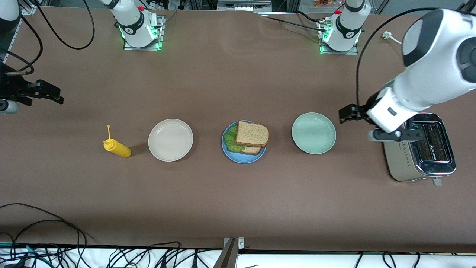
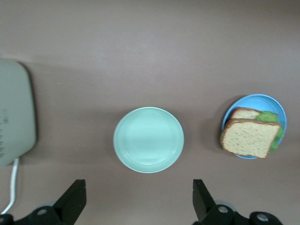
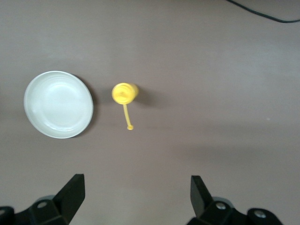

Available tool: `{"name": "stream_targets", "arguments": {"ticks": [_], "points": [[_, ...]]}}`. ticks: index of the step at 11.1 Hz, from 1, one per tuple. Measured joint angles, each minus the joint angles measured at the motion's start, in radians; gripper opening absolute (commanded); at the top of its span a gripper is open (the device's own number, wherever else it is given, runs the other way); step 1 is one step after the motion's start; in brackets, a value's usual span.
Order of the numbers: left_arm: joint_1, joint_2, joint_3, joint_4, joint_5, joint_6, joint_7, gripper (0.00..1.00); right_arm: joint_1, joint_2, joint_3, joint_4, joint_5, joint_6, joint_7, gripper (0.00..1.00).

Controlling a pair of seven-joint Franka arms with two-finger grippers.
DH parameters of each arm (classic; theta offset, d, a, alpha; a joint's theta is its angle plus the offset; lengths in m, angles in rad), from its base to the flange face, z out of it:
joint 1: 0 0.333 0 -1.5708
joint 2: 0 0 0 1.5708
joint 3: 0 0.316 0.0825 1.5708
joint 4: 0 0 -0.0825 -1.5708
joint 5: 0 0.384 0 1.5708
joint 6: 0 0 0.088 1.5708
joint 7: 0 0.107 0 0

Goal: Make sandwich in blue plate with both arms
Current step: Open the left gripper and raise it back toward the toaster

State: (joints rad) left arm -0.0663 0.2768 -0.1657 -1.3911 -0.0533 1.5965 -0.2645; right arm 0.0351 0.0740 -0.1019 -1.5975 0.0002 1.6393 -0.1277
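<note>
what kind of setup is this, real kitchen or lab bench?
Most likely a lab bench staged as a kitchen. Two white robot arms are bolted to a brown table, loose cables run along its edge, and the props stand in a row: a toaster, plates, a yellow squeeze bottle and a sandwich.

You've got brown bread (image 1: 252, 134) over green lettuce (image 1: 231, 139) on the blue plate (image 1: 238, 158), a mint-green plate (image 1: 313, 133), a cream plate (image 1: 170, 140), a yellow bottle (image 1: 116, 147) and a silver toaster (image 1: 420, 156).
</note>
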Motion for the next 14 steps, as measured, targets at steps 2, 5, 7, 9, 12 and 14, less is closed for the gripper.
{"name": "stream_targets", "arguments": {"ticks": [2, 5, 7, 9, 12, 14], "points": [[0.010, -0.041, 0.028, 0.000, 0.008, -0.049, 0.021, 1.00, -0.003, -0.002, -0.031, 0.003, -0.015, -0.024, 0.006, 1.00], [0.042, -0.123, 0.069, -0.005, 0.008, -0.123, 0.241, 1.00, -0.006, -0.004, -0.041, 0.004, -0.015, -0.035, 0.014, 1.00], [0.052, -0.182, 0.088, -0.047, 0.009, -0.143, 0.284, 1.00, -0.006, -0.004, -0.041, 0.005, -0.015, -0.036, 0.016, 1.00], [0.056, -0.241, 0.094, -0.116, 0.009, -0.144, 0.286, 1.00, -0.005, -0.004, -0.041, 0.005, -0.015, -0.037, 0.017, 1.00], [0.062, -0.304, 0.103, -0.201, 0.009, -0.128, 0.288, 1.00, -0.005, -0.004, -0.041, 0.005, -0.015, -0.037, 0.017, 1.00], [0.063, -0.309, 0.104, -0.212, 0.009, -0.103, 0.289, 1.00, -0.005, -0.004, -0.041, 0.006, -0.015, -0.038, 0.017, 1.00]]}}
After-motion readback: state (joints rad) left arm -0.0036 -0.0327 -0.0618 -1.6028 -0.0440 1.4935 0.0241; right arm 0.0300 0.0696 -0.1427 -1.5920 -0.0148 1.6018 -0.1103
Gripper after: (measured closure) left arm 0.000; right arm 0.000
